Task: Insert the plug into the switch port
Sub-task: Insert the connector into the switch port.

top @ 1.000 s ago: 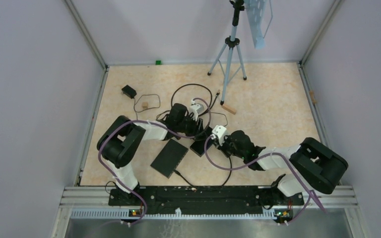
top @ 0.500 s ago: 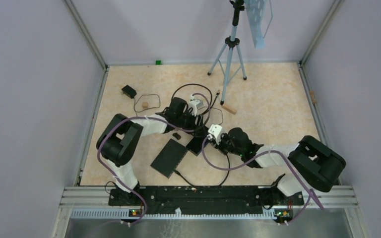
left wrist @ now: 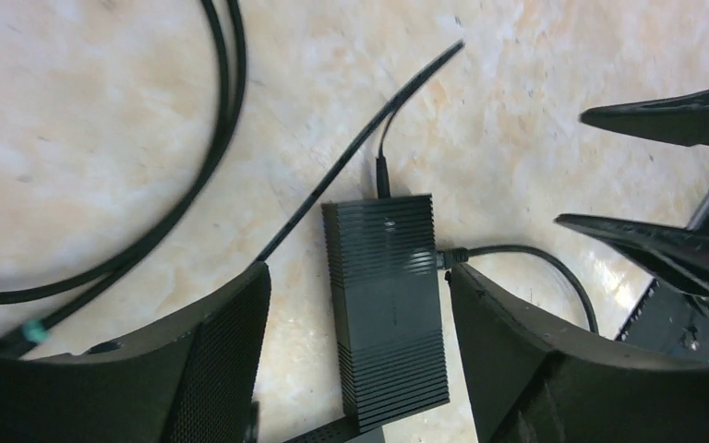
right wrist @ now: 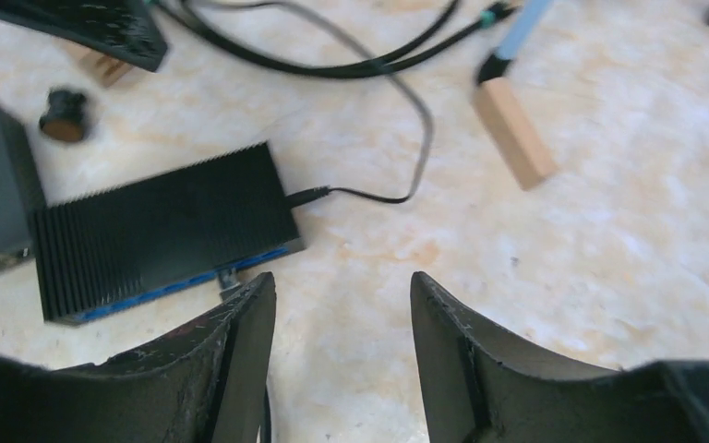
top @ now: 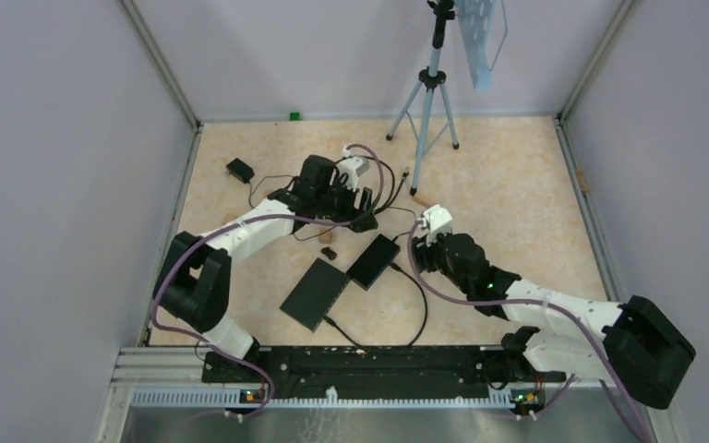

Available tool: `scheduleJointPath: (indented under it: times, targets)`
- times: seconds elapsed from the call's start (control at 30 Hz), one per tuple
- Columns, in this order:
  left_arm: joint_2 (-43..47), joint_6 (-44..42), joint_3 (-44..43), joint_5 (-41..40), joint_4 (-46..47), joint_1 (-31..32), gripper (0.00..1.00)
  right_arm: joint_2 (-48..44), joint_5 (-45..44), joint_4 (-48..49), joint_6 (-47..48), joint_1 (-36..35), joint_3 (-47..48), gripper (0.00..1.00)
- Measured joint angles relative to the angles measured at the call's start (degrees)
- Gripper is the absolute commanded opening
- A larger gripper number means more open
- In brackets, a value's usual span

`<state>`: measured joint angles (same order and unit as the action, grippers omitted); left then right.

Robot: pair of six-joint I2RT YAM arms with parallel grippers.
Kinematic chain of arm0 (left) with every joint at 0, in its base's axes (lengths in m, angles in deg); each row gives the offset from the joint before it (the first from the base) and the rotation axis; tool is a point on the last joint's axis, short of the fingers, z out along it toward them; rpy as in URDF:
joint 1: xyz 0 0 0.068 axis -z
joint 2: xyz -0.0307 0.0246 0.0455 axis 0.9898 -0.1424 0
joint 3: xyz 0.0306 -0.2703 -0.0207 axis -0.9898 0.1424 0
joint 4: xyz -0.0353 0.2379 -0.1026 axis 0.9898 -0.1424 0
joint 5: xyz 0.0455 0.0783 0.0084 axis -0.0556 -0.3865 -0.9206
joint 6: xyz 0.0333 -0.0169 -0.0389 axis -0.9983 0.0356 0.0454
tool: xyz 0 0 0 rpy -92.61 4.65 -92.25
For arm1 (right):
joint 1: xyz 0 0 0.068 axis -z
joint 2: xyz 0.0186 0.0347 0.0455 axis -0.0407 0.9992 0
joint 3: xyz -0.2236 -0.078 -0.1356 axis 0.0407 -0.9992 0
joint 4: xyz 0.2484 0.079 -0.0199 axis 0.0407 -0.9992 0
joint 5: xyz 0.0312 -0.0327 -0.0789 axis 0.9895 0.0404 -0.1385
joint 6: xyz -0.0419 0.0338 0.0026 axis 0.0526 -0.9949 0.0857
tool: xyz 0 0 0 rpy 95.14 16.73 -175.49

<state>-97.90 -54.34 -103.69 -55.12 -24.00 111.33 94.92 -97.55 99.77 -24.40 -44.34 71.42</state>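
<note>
Step in hand: judged to be the close of the insertion. The plug looks seated and neither arm grips anything.
Plug (right wrist: 226,276): sits in the blue port row along the switch's long edge, its cable (left wrist: 517,246) curving away over the table. How deep it sits cannot be told.
Switch (top: 374,261): a ribbed black box lying flat near the middle of the table (top: 517,185). A larger black box (top: 315,293) lies just beside it at its 8 o'clock. A second lead (right wrist: 309,196) enters its short end.
Left gripper (left wrist: 358,272): jaws wide and empty. In the top view it is at about 12 o'clock of the switch, apart from it.
Right gripper (right wrist: 342,277): jaws spread with nothing between them, at about 2 o'clock of the switch, clear of plug and cable.
Next move: probably a check that the plug is fully home. If it is, both arms need only lift away.
Care needed: the cable loops close to both sets of fingers, so a careless sweep could snag it and tug the plug loose. The wooden block (right wrist: 514,134) lies well apart and should not matter.
</note>
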Motion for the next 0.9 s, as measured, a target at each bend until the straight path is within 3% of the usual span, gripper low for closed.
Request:
scheduleJointPath:
  times: [0.27,0.47,0.63,0.9]
  targets:
    - [2.7,-3.9,-8.6,-7.1,-5.0,0.0,0.79,-12.5,-12.3,-13.2,-10.3,0.5,5.6,0.55]
    - [1.9,-3.1,-12.0,-12.3,-7.4,-0.1,0.81,-13.2,-15.1,-23.4,-14.6,1.1,12.8,0.56]
    - [-2.5,-0.8,-16.4,-15.7,-8.4,-1.0,0.82,-12.2,-15.2,-28.5,-17.1,1.1,14.2,0.56]
    - [-16.8,-5.9,-24.8,-12.1,-7.5,-1.7,0.9,-12.5,-14.0,-31.0,-19.4,1.1,13.9,0.56]
